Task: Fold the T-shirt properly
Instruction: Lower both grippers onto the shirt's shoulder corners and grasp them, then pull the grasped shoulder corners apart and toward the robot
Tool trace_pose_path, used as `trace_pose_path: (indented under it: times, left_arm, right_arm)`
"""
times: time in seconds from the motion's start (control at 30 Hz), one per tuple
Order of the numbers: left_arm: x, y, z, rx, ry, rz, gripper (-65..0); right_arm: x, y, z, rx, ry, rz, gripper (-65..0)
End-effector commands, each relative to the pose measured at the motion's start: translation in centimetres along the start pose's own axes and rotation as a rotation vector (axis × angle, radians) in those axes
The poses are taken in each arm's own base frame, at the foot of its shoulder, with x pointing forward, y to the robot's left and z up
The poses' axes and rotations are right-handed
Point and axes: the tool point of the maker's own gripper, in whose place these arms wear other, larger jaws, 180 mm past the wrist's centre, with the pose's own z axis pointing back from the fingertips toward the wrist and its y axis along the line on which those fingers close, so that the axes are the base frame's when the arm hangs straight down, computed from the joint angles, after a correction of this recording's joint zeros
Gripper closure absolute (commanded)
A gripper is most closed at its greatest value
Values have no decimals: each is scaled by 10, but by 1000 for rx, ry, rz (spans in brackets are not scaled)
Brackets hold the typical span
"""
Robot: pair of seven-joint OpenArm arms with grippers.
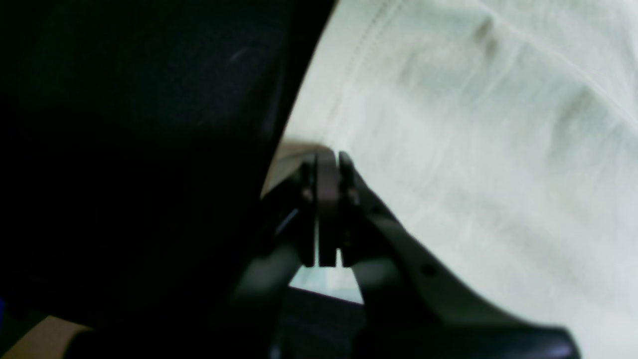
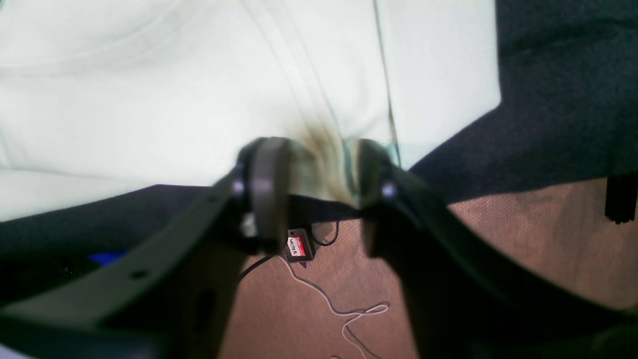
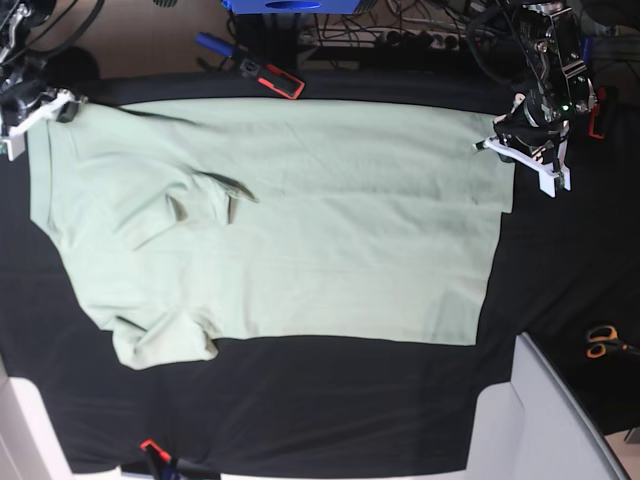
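The pale mint-green T-shirt [image 3: 300, 220] lies spread flat on the black table cloth [image 3: 350, 400], sleeves toward the left of the base view. My left gripper [image 3: 497, 146] is at the shirt's far right corner. In the left wrist view its jaws [image 1: 327, 162] are pressed together on the hem edge of the T-shirt [image 1: 473, 124]. My right gripper [image 3: 55, 103] is at the far left corner. In the right wrist view it [image 2: 321, 169] stands partly apart, with a bunched ridge of the T-shirt [image 2: 149, 99] between the jaws.
Orange-handled scissors [image 3: 601, 340] lie at the right edge. A grey-white box [image 3: 545, 420] stands at the front right. A red and black tool [image 3: 275, 78] lies past the shirt's far edge. Cables [image 2: 344, 309] trail on the brown floor beyond the table edge.
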Motion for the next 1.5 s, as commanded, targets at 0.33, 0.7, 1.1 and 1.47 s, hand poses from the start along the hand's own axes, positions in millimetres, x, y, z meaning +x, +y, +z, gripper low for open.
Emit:
trace_pose_path:
  times: [0.33,0.7,1.1,1.47]
  left_arm:
    - [-18,9,1,33,73,-12,0]
    - [-18,9,1,33,74,-11,0]
    - [-26,12,-2,37,98,-4,0]
    - [-25,11,-2,37,94,-2,0]
  right_arm:
    - [25,-3,3,-6,-59,19,-133]
    - [42,-1,3,-3,-72,59,-42]
    - [28,3,5,-2,-24,54,-303]
    - [12,6,-12,35,11,10,-125]
